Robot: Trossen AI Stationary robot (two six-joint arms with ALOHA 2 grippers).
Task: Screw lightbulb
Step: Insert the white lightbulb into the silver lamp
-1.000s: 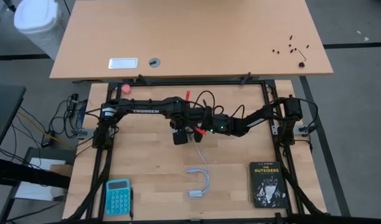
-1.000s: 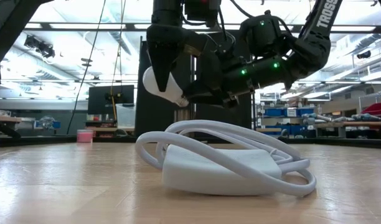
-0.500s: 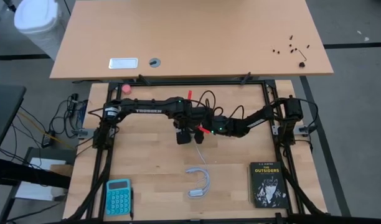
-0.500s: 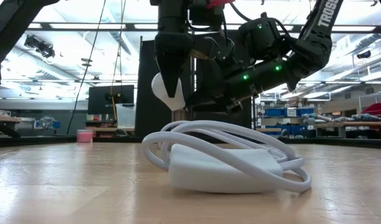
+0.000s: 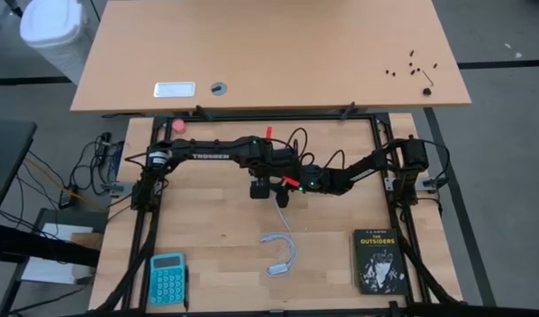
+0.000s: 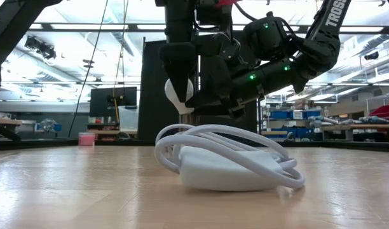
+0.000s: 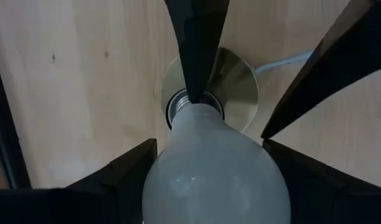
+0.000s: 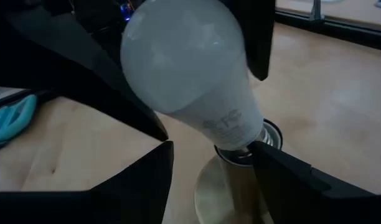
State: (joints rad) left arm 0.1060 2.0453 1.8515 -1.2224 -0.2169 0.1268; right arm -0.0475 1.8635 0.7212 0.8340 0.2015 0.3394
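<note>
From above, both arms are meeting over the middle of the slatted table (image 5: 208, 220). The left gripper (image 5: 262, 189) is pointing down there, and the right gripper (image 5: 287, 192) is reaching in just beside it. The lightbulb itself is hidden under the arms in this view. A coiled white cord (image 5: 281, 254) is lying nearer the front edge, with bare wood on both sides of it. A teal calculator (image 5: 167, 277) is sitting at the front left corner and a dark book (image 5: 378, 260) at the front right, both well apart from the grippers.

At table height, the lightbulb (image 6: 180, 95) is hanging between the left gripper's (image 6: 180, 100) fingers, above the heaped cord (image 6: 229, 159) and its white plug block. The right gripper (image 6: 210, 105) is sitting close behind the bulb.

Past the left wrist, the lightbulb (image 7: 212, 168) is being grasped on its globe by the left fingers (image 7: 125, 171), and its base is entering the round metallic socket (image 7: 209, 93) on the wood.

Past the right wrist, the right fingers (image 8: 284, 174) are parted, with only one near the socket's mouth, while the lightbulb (image 8: 190, 68) is leaning slightly with its base in the socket's mouth.
</note>
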